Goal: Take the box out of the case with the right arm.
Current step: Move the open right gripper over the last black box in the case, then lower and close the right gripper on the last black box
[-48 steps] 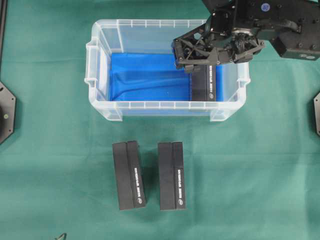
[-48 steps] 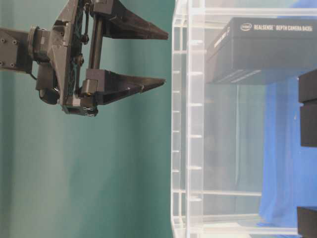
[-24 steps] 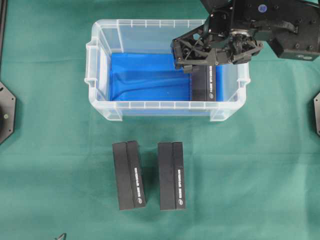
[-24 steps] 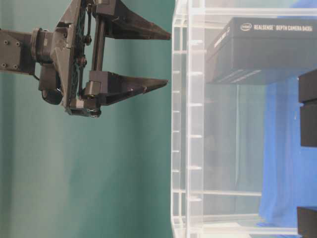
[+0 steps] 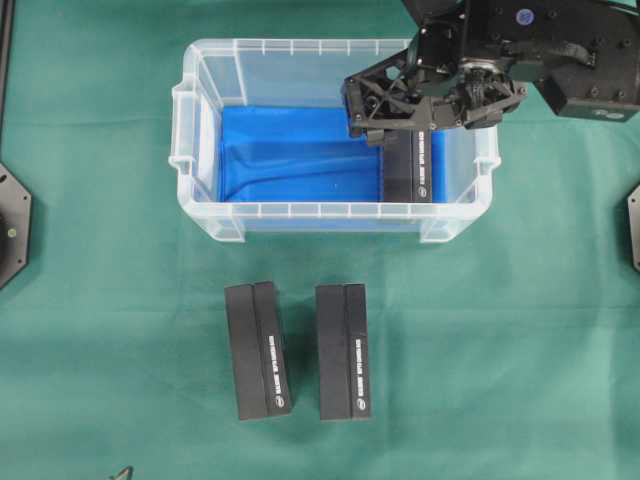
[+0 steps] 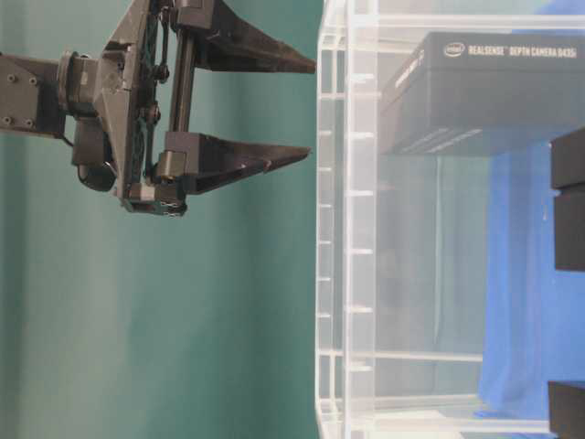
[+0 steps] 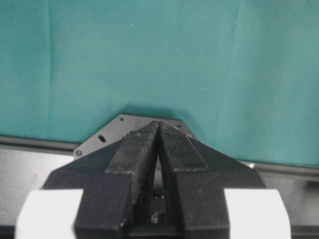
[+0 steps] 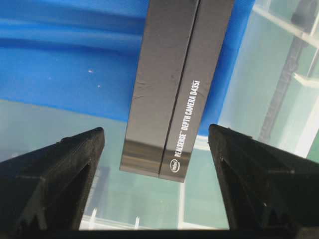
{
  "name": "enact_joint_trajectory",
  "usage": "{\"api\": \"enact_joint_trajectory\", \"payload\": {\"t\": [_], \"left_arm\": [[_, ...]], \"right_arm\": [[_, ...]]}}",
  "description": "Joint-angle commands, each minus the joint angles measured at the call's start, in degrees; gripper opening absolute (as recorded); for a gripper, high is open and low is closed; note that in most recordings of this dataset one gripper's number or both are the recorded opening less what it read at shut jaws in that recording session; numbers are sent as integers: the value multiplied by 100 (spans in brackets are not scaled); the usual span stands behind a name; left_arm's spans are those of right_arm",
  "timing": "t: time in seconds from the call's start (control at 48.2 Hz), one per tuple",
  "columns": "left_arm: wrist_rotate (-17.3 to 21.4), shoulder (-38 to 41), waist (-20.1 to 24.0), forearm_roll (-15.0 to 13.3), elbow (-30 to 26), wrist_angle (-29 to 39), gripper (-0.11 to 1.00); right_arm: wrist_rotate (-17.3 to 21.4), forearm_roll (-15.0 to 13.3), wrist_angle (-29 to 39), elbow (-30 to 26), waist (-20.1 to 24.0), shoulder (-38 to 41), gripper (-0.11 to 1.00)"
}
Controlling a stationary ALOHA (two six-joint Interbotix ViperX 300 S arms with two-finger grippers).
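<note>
Green cloth covers the table, apparently evenly lit.

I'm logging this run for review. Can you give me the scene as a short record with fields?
case: clear bin on the green cloth, blue sheet on its bottom
box in case: one black box, flat at the case's right end
boxes outside: two black boxes on the cloth, side by side in front of the case
right gripper: open, above the box, not touching it
left gripper: shut, holding nothing, away from the case

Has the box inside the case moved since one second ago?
No. The box lies at the same spot near the case's right wall.
</note>
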Motion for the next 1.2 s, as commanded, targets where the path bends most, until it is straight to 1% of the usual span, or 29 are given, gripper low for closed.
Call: {"api": "enact_joint_trajectory", "payload": {"t": [0.0,0.415,0.747,0.934,1.058,1.183], "left_arm": [[9,26,18,18,-70,-18,0],[9,26,9,18,-70,-18,0],[9,26,18,18,-70,-18,0],[9,35,18,18,-70,-18,0],[9,44,18,18,-70,-18,0],[9,53,18,18,-70,-18,0]], "right_arm": [[18,9,-26,-132,18,-79,83],[44,9,-79,-105,18,9,83],[70,-114,-123,35,-9,123,83],[237,-132,-483,360,-35,141,83],[272,-132,-826,598,-44,149,83],[396,-132,-1002,791,-62,158,83]]}}
